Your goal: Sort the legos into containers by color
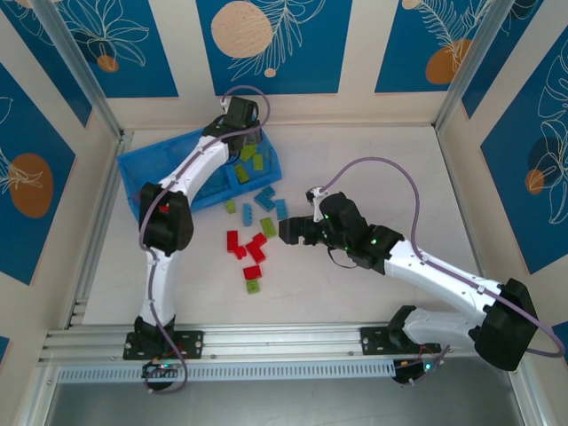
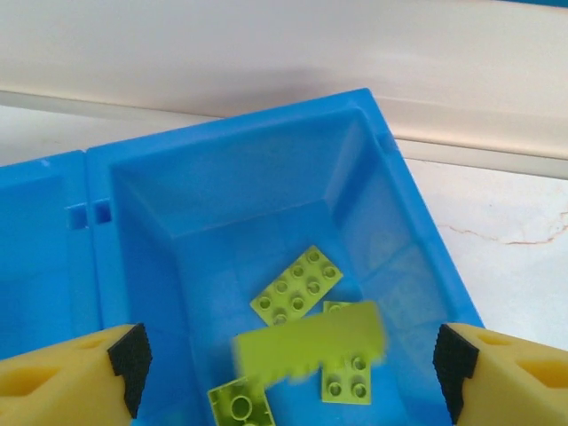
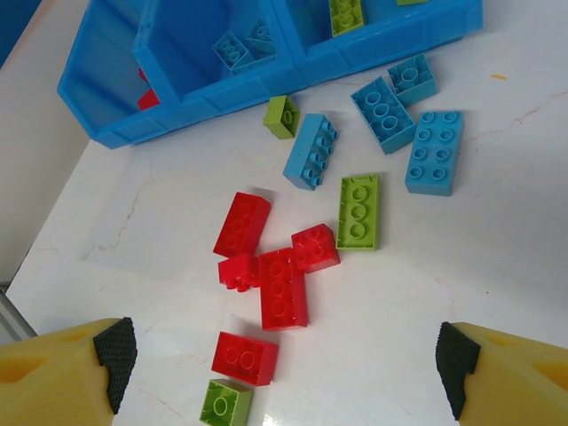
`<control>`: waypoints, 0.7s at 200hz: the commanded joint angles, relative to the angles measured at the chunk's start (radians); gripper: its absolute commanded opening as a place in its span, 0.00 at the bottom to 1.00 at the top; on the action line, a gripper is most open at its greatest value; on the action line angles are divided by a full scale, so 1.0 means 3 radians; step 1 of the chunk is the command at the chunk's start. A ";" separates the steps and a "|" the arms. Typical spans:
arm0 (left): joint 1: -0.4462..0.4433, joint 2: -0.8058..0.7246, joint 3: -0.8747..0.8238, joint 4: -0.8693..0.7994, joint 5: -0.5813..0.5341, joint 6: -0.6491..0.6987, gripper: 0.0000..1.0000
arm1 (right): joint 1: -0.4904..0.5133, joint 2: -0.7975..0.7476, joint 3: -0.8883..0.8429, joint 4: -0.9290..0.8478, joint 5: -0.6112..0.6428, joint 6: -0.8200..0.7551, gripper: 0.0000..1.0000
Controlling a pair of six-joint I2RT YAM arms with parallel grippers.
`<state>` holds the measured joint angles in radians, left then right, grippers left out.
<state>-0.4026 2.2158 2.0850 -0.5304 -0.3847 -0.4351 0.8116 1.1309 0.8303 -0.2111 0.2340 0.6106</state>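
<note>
While above bin (image 2: 231, 133), left claw (image 2: 288, 359) clear.

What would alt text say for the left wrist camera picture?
A blurred yellow-green brick shows between the left gripper's wide-apart yellow fingers, above a blue bin compartment that holds several more yellow-green bricks. Pale table lies beyond the bin.

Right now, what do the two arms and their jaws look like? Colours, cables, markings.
The left arm and right arm are white links with bulky black joint housings. A lilac cable loops off each wrist. The right arm has small green lights; the left arm's black elbow carries a small red mark. The jaws are yellow with black pads.
</note>
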 commanded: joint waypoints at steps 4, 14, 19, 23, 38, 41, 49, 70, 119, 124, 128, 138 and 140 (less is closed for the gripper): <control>0.0035 -0.0377 -0.0029 -0.0397 0.0206 -0.0074 0.85 | 0.0005 -0.0022 0.0081 -0.0033 0.0089 0.0055 0.90; 0.0015 -0.0616 -0.0255 -0.0402 0.0338 -0.0126 0.85 | 0.0005 -0.0022 0.0082 -0.0032 0.0084 0.0069 0.90; -0.0003 -0.0745 -0.0392 -0.0422 0.0393 -0.0151 0.85 | 0.0005 -0.0022 0.0085 -0.0033 0.0079 0.0075 0.90; -0.0015 -0.0861 -0.0507 -0.0437 0.0436 -0.0165 0.85 | 0.0009 -0.0022 0.0082 -0.0033 0.0075 0.0080 0.90; -0.0077 -0.1358 -0.1039 -0.0464 0.0534 -0.0258 0.85 | 0.0020 -0.0031 0.0068 -0.0032 0.0086 0.0118 0.90; -0.0092 -0.1466 -0.1173 -0.0462 0.0542 -0.0286 0.85 | 0.0025 -0.0036 0.0058 -0.0032 0.0089 0.0126 0.90; -0.0128 -0.1744 -0.1528 -0.0449 0.0554 -0.0357 0.83 | 0.0033 -0.0046 0.0045 -0.0037 0.0094 0.0159 0.90; -0.0204 -0.2318 -0.2362 -0.0484 0.0571 -0.0503 0.79 | 0.0074 -0.0082 0.0014 -0.0091 0.0115 0.0219 0.90; -0.0382 -0.2373 -0.3248 -0.0621 0.0962 -0.0375 0.78 | 0.0168 -0.0159 0.0014 -0.0310 0.0262 0.0230 0.90; -0.0391 -0.2316 -0.3272 -0.0616 0.0982 -0.0366 0.79 | 0.0171 -0.0160 0.0009 -0.0314 0.0275 0.0235 0.90; -0.0396 -0.2264 -0.3287 -0.0608 0.1002 -0.0373 0.79 | 0.0171 -0.0156 0.0002 -0.0311 0.0278 0.0244 0.90; -0.0399 -0.2151 -0.3311 -0.0556 0.1085 -0.0375 0.80 | 0.0178 -0.0153 -0.0011 -0.0300 0.0288 0.0265 0.90; -0.0403 -0.2134 -0.3319 -0.0544 0.1096 -0.0375 0.81 | 0.0181 -0.0152 -0.0011 -0.0295 0.0290 0.0269 0.90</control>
<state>-0.5037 1.5135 1.1145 -0.6834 -0.1299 -0.5564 0.8574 1.1030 0.8303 -0.2817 0.2829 0.6632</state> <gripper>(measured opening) 0.795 0.903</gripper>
